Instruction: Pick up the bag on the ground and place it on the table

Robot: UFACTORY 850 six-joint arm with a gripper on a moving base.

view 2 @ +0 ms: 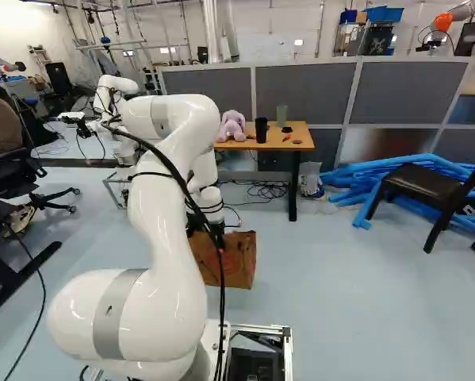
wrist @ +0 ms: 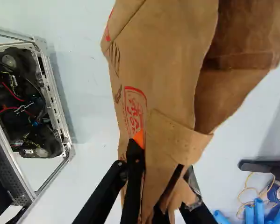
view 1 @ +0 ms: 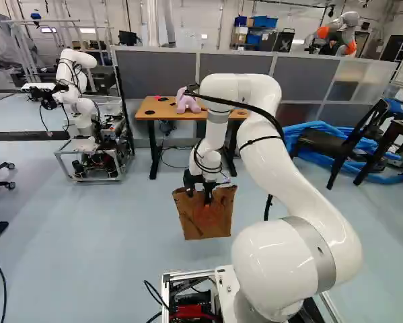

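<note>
So we're at the carry step, I'd say: our claw (wrist: 157,156) is clamped on one wall of the paper bag (wrist: 163,70), which hangs at 12 o'clock from the base, seemingly off the floor (view 1: 120,222). Next we'd probably raise it more, then head toward 12 to the surface (view 2: 304,133). Heads up, a pink plush toy (view 2: 231,125), black cup (view 2: 261,129) and green cup (view 2: 281,115) sit there. Blue tubes (view 2: 356,178) lie around 1 o'clock, another robot (view 1: 87,121) around 11.
</note>
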